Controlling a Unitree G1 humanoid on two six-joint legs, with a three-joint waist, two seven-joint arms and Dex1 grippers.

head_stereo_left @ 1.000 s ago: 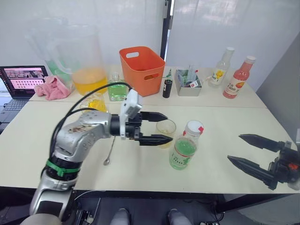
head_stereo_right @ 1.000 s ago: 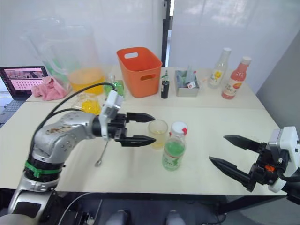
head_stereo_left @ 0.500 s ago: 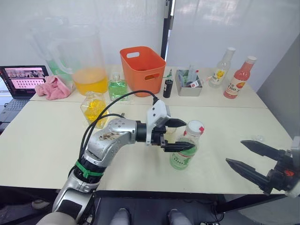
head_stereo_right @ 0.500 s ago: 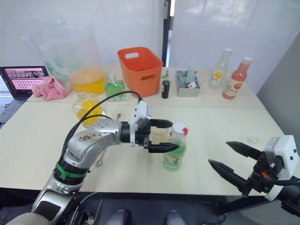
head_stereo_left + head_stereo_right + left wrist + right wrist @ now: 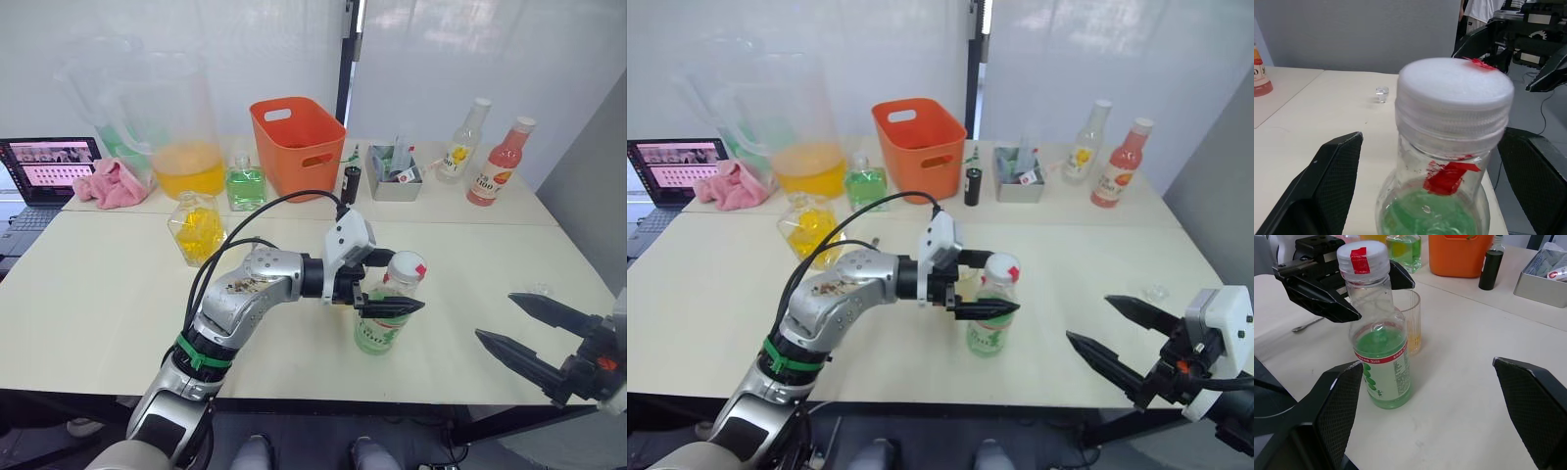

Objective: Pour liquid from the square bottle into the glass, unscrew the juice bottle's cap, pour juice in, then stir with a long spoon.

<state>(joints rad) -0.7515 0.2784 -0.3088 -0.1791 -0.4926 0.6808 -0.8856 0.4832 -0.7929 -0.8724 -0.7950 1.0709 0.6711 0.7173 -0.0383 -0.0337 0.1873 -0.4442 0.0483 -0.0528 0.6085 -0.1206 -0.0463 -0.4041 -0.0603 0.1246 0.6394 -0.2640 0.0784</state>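
Change: over the last second I moved the left hand [image 5: 392, 284] from beside the glass [image 5: 1409, 320] to the juice bottle [image 5: 385, 318]; cap-unscrewing stage begins.
Left hand: fingers spread, straddling the bottle neck below the white cap [image 5: 1454, 98], not yet pinching.
Right hand [image 5: 534, 338]: spread, empty, well apart.
Juice bottle: upright on table [image 5: 98, 294], just beside the glass.
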